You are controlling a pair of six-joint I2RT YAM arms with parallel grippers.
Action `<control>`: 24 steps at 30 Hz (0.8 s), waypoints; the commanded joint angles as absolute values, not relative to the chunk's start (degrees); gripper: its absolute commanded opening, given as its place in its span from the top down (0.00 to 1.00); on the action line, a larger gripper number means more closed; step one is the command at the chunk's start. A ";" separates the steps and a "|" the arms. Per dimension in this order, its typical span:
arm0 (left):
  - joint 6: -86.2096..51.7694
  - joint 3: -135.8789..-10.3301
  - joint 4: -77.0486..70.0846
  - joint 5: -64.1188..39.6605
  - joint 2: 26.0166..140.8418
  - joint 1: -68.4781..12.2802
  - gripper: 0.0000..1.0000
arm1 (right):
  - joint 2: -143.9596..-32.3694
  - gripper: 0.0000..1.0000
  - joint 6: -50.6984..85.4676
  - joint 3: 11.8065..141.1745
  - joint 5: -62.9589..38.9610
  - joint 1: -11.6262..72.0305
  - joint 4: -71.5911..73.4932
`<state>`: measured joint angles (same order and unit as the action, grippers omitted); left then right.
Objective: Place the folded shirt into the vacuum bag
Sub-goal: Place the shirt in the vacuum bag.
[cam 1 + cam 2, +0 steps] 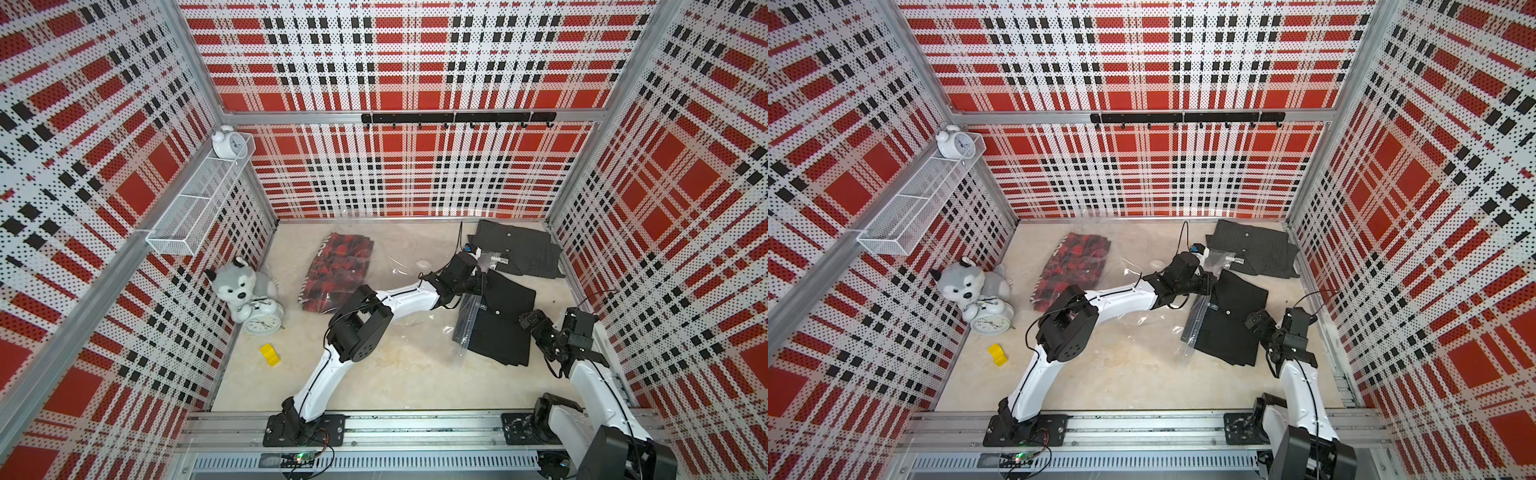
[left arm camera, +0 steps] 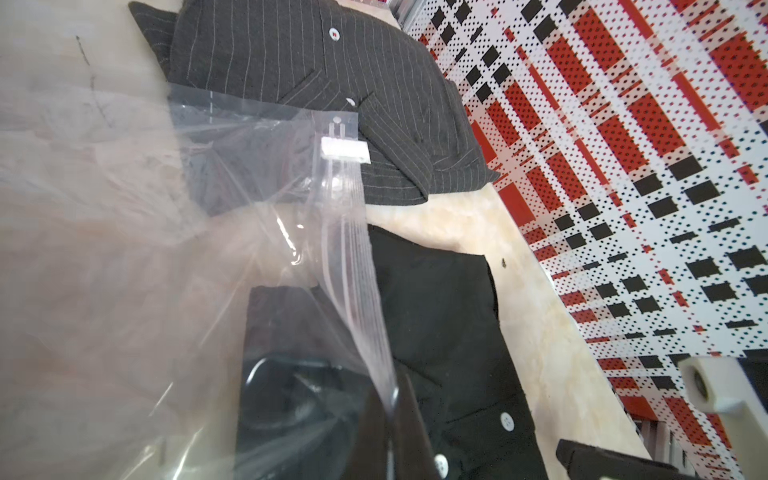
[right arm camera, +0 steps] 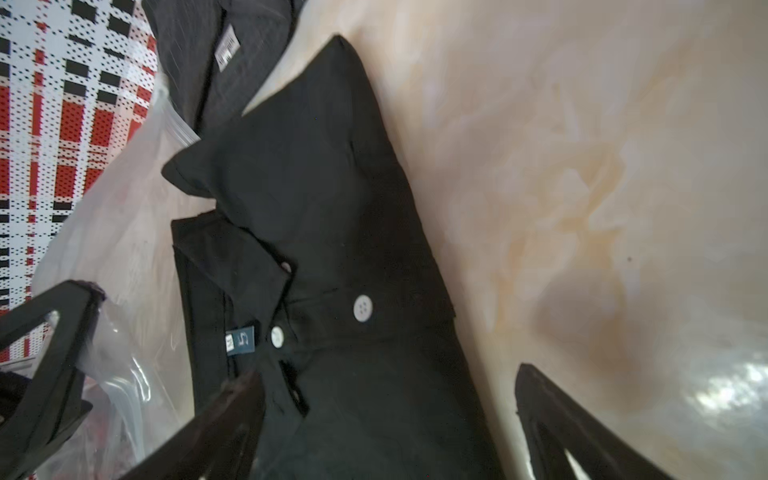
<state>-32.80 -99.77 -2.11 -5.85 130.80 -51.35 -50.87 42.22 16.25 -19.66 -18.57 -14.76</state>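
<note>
The vacuum bag (image 1: 399,291) lies clear and crinkly across the middle of the table, its round white valve cap (image 1: 424,264) facing up. My left gripper (image 2: 392,399) is shut on the bag's zip edge and holds it up next to the folded black shirt (image 1: 505,322). The shirt's near edge shows dark through the plastic (image 2: 291,332). In both top views my right gripper (image 1: 530,322) (image 1: 1256,322) stands open at the shirt's right edge. In the right wrist view its fingers (image 3: 232,415) spread over the black shirt (image 3: 332,208), holding nothing.
A red plaid shirt (image 1: 336,270) lies inside the bag at the left. A grey pinstriped shirt (image 1: 515,249) sits at the back right. Plush husky (image 1: 239,286), alarm clock (image 1: 262,322) and yellow block (image 1: 270,354) are at the left wall, under a wire shelf (image 1: 199,199).
</note>
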 commanded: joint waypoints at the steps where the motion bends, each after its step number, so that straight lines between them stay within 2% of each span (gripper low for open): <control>1: -32.63 -98.28 -3.60 -6.69 129.57 -51.32 1.00 | -50.19 0.15 44.42 11.84 -26.88 -18.63 -11.08; 8: -32.87 -95.57 -4.91 -7.03 127.64 -51.37 1.00 | -49.14 0.53 47.64 6.89 -31.71 -15.26 -6.21; 11: -33.00 -95.02 -5.25 -7.19 127.27 -51.42 1.00 | -47.57 0.66 50.41 6.79 -31.63 -11.53 -4.15; 15: -33.13 -94.78 -5.60 -7.36 126.85 -51.46 1.00 | -47.22 0.73 53.61 7.39 -31.62 -7.02 -1.82; 24: -33.31 -94.48 -6.15 -7.12 125.48 -51.92 1.00 | -48.57 0.75 58.03 8.28 -27.97 3.20 1.68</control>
